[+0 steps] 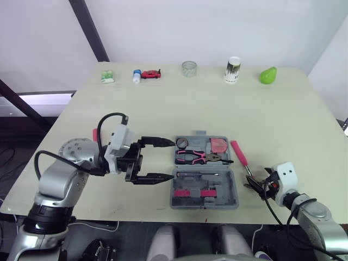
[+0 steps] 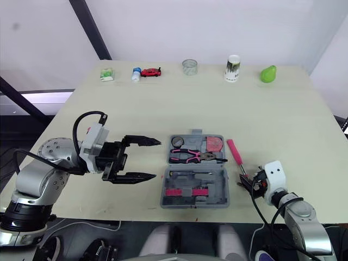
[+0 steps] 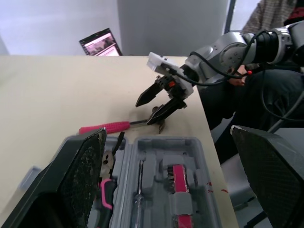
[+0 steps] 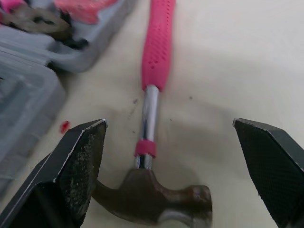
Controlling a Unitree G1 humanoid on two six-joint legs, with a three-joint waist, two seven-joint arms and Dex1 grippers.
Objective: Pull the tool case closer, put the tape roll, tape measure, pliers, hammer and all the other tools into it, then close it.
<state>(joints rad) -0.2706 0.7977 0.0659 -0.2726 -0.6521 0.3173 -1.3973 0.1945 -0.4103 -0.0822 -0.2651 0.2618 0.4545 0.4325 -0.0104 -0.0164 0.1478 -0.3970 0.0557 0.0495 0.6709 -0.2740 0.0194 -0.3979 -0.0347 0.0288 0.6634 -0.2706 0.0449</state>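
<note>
Table (image 1: 163, 109), seen from the robot's head, read left to right.

Along the far edge are ranged a small green-and-white box (image 1: 107, 76), a small bottle with a blue cap (image 1: 136, 76), a red toy car (image 1: 151, 74), a clear glass cup (image 1: 188, 68), a white cup with a dark print (image 1: 232, 70) and a green pear-shaped object (image 1: 267, 75).

Near the front edge, on the left, the left gripper (image 2: 158, 159) is held level above the table. Its two black fingers are spread wide and empty, and their tips are directed at the left side of the tool case (image 1: 204, 204), just beside it.

The tool case is laid open and flat near the middle of the front edge. In its far half are seated a small round tool (image 1: 181, 142), pink-handled pliers (image 1: 198, 157) and a red tool (image 1: 219, 144) whose kind cannot be told. In its near half are seen a slim metal tool (image 1: 201, 175) and a pink-and-black tool (image 1: 191, 192).

Just beside the right side of the case, outside it, the hammer (image 1: 240, 154) is laid on the table, its pink handle pointed toward the far edge and its dark head toward the front edge.

At the front right, the right gripper (image 4: 168, 124) is lowered over the hammer head. Its fingers are spread to either side of the head and are not clamped on it.
</note>
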